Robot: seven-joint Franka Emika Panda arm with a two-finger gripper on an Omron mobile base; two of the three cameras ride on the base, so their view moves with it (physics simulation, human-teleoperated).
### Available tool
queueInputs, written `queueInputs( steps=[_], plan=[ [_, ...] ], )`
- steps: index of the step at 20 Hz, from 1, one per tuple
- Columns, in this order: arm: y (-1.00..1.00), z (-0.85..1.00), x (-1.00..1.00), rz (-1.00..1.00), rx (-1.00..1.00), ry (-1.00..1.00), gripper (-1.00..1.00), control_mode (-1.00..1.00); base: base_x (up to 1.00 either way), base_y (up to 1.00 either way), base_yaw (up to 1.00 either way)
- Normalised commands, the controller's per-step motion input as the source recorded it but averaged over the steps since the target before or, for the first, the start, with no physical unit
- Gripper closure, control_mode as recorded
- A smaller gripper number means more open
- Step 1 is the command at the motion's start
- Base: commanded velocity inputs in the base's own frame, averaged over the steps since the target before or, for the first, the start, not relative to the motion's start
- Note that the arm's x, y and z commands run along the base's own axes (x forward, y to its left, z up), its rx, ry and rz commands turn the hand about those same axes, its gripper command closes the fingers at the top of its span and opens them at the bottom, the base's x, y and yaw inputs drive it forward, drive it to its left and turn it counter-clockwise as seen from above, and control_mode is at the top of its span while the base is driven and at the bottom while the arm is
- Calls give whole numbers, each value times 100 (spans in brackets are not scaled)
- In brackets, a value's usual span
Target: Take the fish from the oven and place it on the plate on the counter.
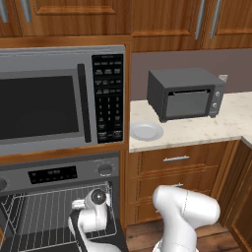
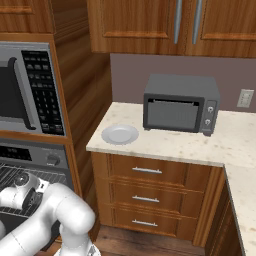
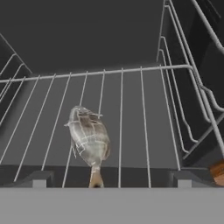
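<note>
While the fish [image 3: 89, 139] lies on the oven [image 1: 59, 197] rack, the gripper [image 3: 109, 183] hangs over it, jaws wide (nothing held); grasping and carrying to the plate [image 1: 145, 131] remain.

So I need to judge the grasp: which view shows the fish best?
The hand view: the fish lies in plain sight on the oven's wire rack, between the open gripper's fingertips. In both base views the arm hides that part of the rack.

A kitchen: oven [image 1: 59, 197], microwave [image 1: 61, 98] (built-in), stone counter [image 2: 165, 147], wooden drawers [image 2: 150, 192].
</note>
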Motion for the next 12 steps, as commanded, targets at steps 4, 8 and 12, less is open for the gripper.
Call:
queueInputs(
  steps=[4,8,12],
  plan=[
    [0,-27,13,14,2,0,-100,-100,0,0,0],
    [0,-13,15,13,0,0,-100,-100,0,0,0],
    [8,-3,18,1,0,0,-100,-100,0,0,0]
  ],
)
